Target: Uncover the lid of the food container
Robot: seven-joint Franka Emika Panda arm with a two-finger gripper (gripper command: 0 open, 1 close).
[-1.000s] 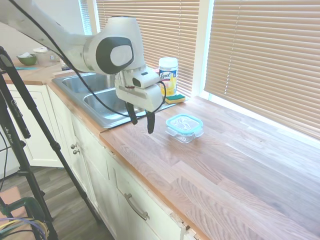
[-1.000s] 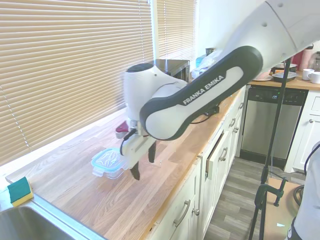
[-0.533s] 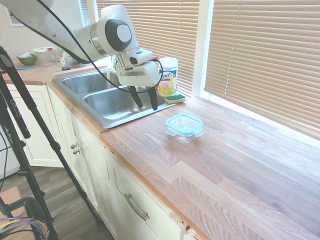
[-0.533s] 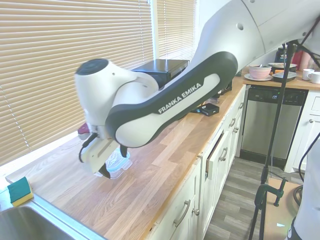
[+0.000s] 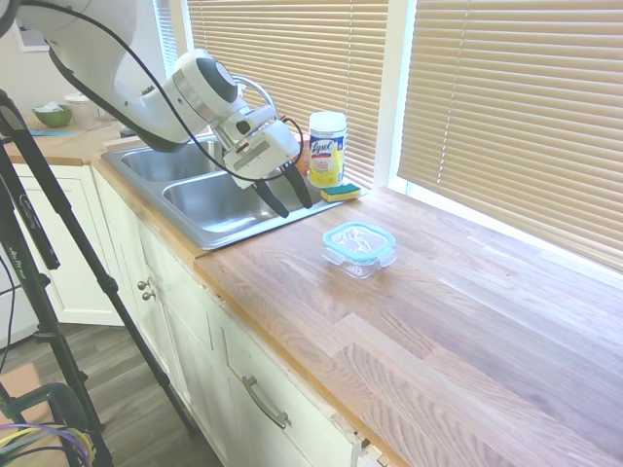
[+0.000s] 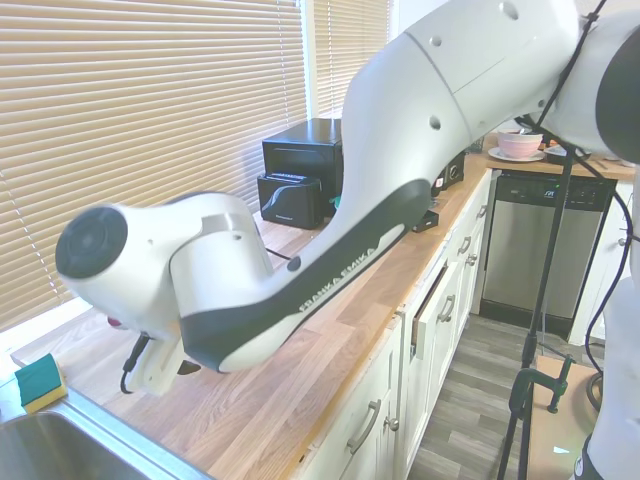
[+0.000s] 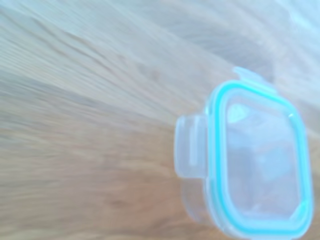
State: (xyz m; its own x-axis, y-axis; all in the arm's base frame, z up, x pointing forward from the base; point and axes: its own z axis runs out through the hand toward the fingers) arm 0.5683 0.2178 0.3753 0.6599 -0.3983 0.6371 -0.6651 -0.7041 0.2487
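The food container (image 5: 359,251) sits mid-frame on the counter (image 5: 467,331), the lid (image 5: 358,237) on top. Upper left: the sink (image 5: 209,199), with the gripper (image 5: 294,202) over its edge.

Count: 1 food container (image 5: 359,255), 1 lid (image 5: 358,238) on it, 1 Lysol canister (image 5: 327,148), 1 sponge (image 5: 341,192), 1 double-basin sink (image 5: 200,190), 2 black boxes (image 6: 300,183), 1 tool (image 5: 290,198).
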